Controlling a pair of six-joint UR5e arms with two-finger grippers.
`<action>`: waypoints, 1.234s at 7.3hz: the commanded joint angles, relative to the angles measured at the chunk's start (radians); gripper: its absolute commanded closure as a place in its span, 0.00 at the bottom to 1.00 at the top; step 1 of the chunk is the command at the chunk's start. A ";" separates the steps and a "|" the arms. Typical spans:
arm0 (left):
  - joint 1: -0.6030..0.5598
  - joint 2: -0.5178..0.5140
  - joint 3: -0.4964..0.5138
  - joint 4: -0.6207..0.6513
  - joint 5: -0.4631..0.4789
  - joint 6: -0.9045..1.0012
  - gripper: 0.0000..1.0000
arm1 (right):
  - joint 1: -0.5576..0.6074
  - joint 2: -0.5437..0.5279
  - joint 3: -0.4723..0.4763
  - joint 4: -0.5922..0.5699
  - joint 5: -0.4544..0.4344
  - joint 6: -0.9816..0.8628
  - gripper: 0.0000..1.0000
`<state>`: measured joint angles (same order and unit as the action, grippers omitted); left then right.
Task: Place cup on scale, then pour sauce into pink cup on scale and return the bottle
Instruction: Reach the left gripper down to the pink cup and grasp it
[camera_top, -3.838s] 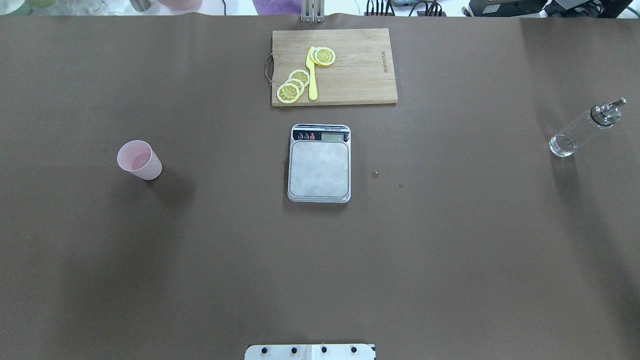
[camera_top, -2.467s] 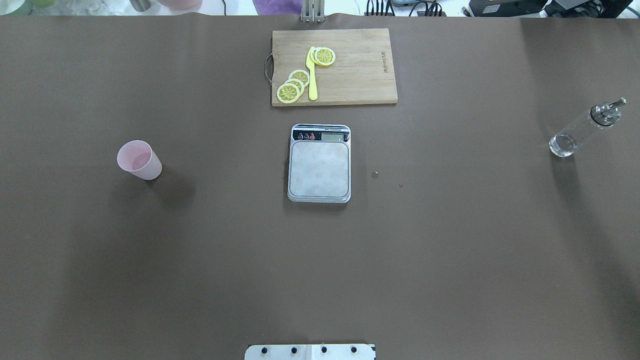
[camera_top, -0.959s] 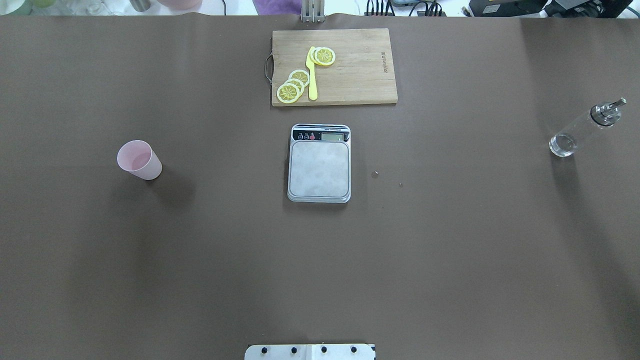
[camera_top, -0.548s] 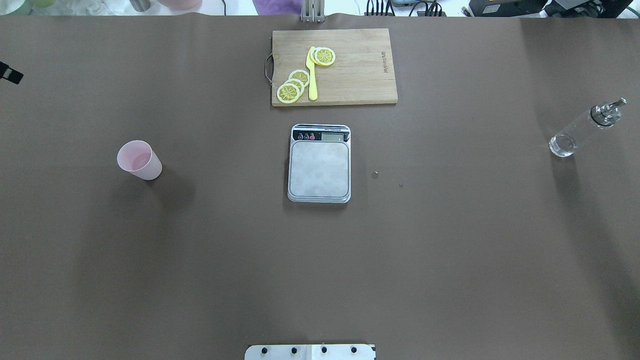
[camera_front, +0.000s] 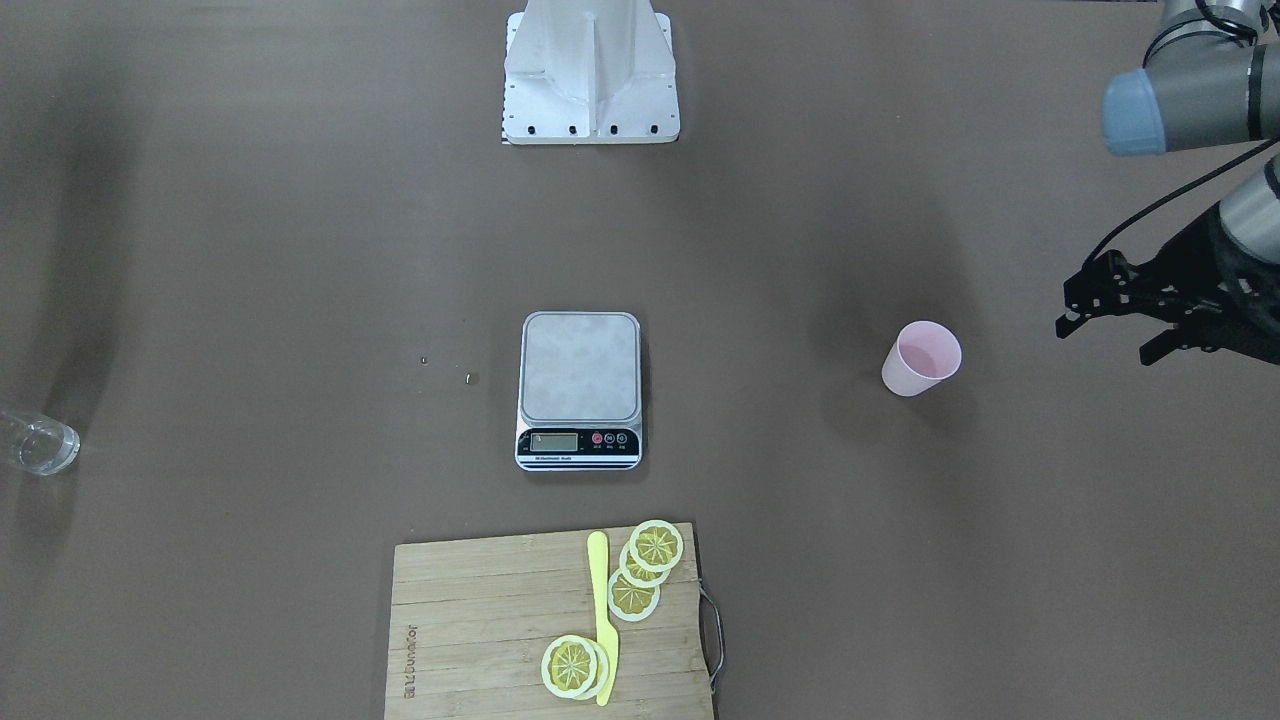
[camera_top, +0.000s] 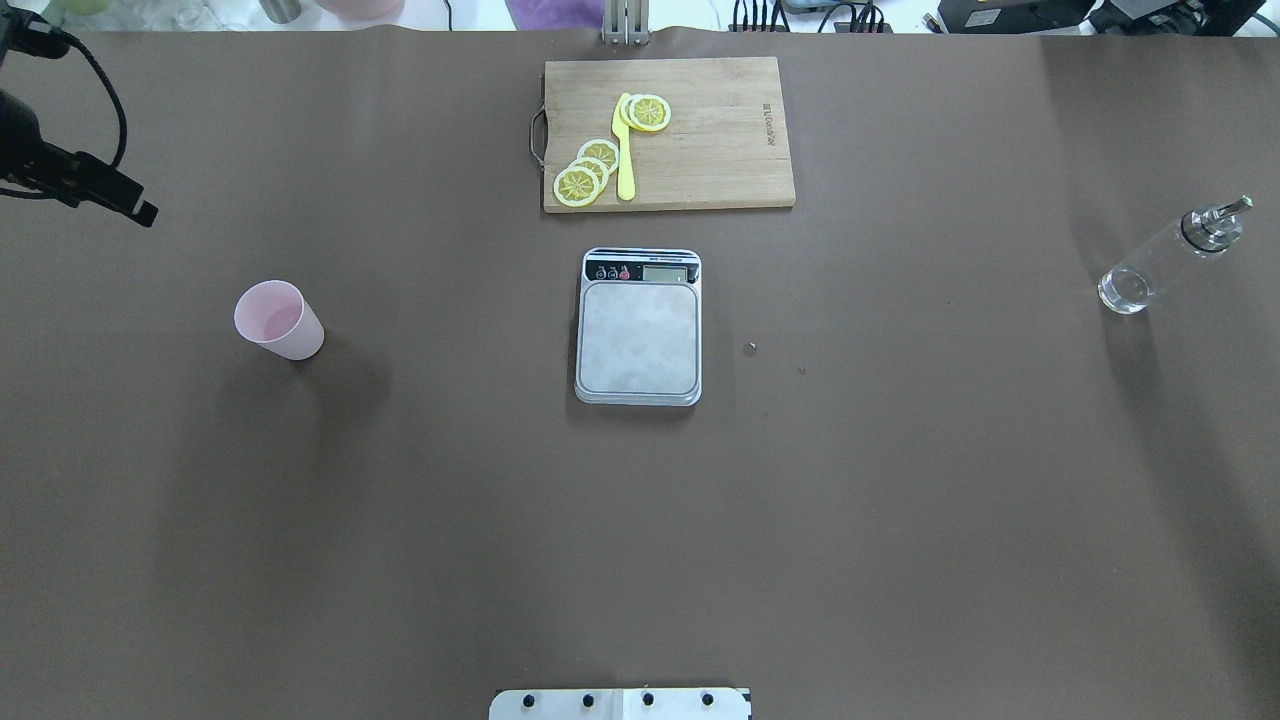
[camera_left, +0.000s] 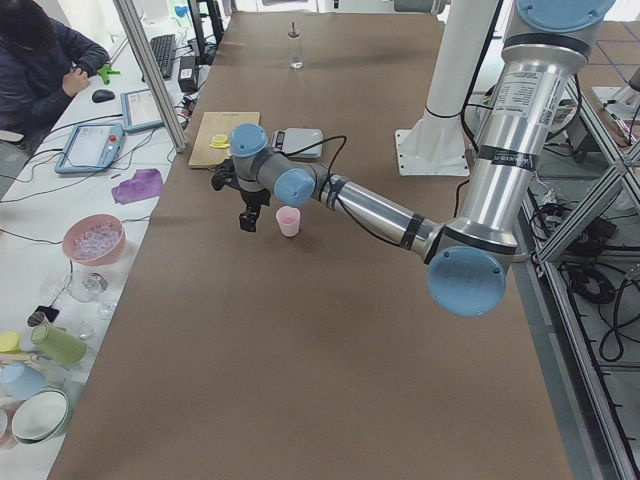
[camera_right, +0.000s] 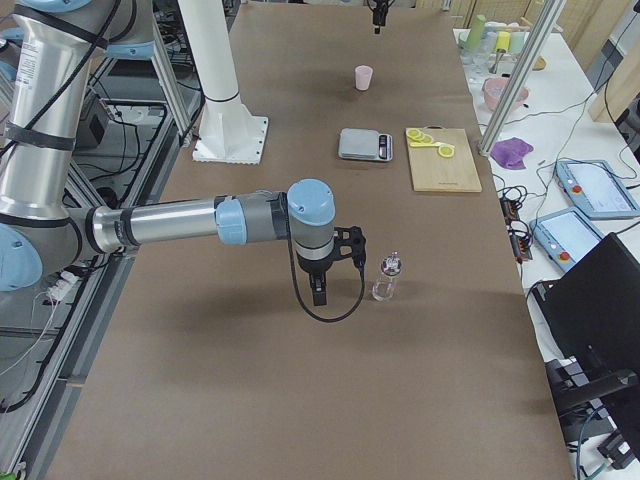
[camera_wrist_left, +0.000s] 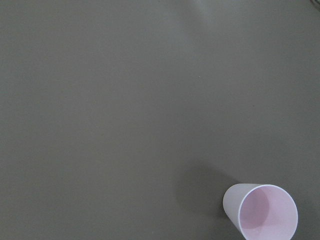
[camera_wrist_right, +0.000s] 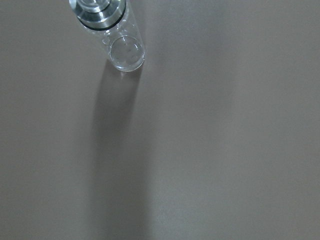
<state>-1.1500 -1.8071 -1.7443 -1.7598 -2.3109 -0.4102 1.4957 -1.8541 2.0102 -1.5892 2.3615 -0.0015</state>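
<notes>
Standing upright on the brown table (camera_top: 640, 560), the cup (camera_top: 278, 320) is on the robot's left half, well apart from the scale (camera_top: 638, 328) at the centre, with bare cloth between them. The scale's steel platform carries nothing, and its display strip faces the far edge. The bottle (camera_top: 1165, 258) stands near the right edge, farther from the scale than the cup is on the other side.

The left pincer (camera_front: 1105, 343) hangs over the left edge, left of the cup and a little farther out, not touching it. Its two black fingers (camera_front: 1068, 318) stand apart with nothing between them. Its wrist camera catches the cup's rim in a lower corner. The right pincer (camera_right: 322, 285) shows only from the right end. There it hangs beside the bottle without touching, and I cannot tell whether it is apart or together.

A wooden board (camera_top: 720, 130) lies beyond the scale by the far edge, holding lemon slices (camera_top: 585, 172) and a yellow knife (camera_top: 625, 150). Two small specks (camera_top: 750, 347) lie just right of the scale. The near half of the table is plain cloth up to the white base plate (camera_top: 620, 703).

Beyond the far edge runs a white side desk (camera_left: 60, 200) with bowls, cups and handheld screens, where a person (camera_left: 40, 60) sits.
</notes>
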 joint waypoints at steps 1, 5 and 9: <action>0.120 0.003 0.015 -0.094 0.108 -0.169 0.03 | 0.000 -0.002 -0.001 0.000 0.001 0.000 0.00; 0.222 0.008 0.019 -0.113 0.194 -0.223 0.18 | 0.000 -0.002 -0.001 0.000 0.002 0.002 0.00; 0.256 0.002 0.035 -0.116 0.222 -0.225 0.50 | 0.000 -0.002 -0.001 0.000 0.004 0.003 0.00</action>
<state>-0.8975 -1.8039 -1.7149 -1.8763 -2.0918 -0.6350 1.4956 -1.8558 2.0095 -1.5892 2.3652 0.0013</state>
